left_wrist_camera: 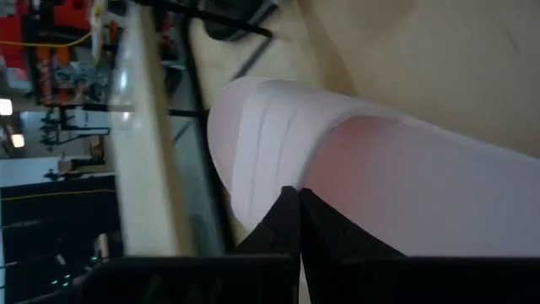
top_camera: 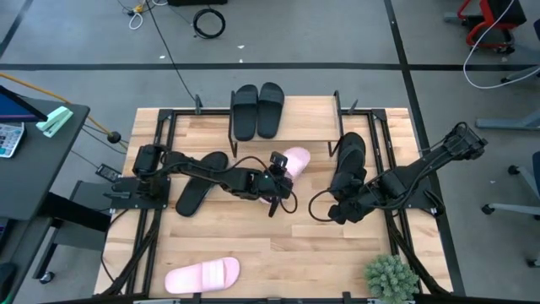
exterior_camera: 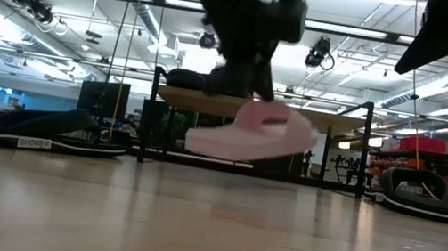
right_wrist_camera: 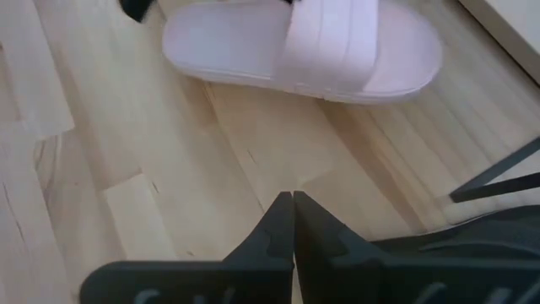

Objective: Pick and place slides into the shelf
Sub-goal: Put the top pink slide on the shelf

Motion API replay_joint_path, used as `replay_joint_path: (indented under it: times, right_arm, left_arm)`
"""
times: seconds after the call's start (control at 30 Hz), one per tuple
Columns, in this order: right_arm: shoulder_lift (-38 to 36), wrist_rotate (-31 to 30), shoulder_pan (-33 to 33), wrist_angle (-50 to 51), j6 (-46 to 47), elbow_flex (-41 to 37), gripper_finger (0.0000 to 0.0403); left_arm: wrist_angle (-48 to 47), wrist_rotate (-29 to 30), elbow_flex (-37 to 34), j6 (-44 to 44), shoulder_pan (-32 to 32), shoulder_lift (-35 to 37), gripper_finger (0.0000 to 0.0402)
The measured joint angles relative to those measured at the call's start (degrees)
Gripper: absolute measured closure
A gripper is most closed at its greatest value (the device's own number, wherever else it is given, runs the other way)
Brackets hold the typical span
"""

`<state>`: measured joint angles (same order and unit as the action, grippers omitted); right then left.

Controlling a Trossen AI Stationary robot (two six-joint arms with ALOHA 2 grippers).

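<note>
Now left hand point(top_camera: 277, 181) clamps raised pink slide point(top_camera: 294, 160).

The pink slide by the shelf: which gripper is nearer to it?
Left. The left gripper is shut on the pink slide, lifting it; the right gripper sits shut off to its side, apart.

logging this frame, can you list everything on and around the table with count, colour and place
black slides on shelf: two, black, side by side on the shelf top
shelf: one, light wood top, black legs, far edge of table
black slides on table: two; one left of centre, other at right
held pink slide: one, pale pink, lifted near the shelf
loose pink slide: one, pale pink, near edge
plant: one, green, near right corner
left gripper: shut on held pink slide
right gripper: shut, empty, right side
</note>
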<state>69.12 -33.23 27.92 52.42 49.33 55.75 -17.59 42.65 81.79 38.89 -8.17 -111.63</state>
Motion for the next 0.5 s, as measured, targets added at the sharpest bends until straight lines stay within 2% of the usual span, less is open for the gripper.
replay_joint_path:
  times: [0.3,0.5]
  right_arm:
    - [0.02,0.0,0.0,0.01,-0.01,0.0,0.04]
    - [0.02,0.0,0.0,0.02,0.33,0.0,0.04]
  left_arm:
    - [-16.95,1.27,19.57,-8.08,-2.04,0.03,0.0401]
    - [-20.71,1.28,31.1,-5.33,1.16,0.09,0.0401]
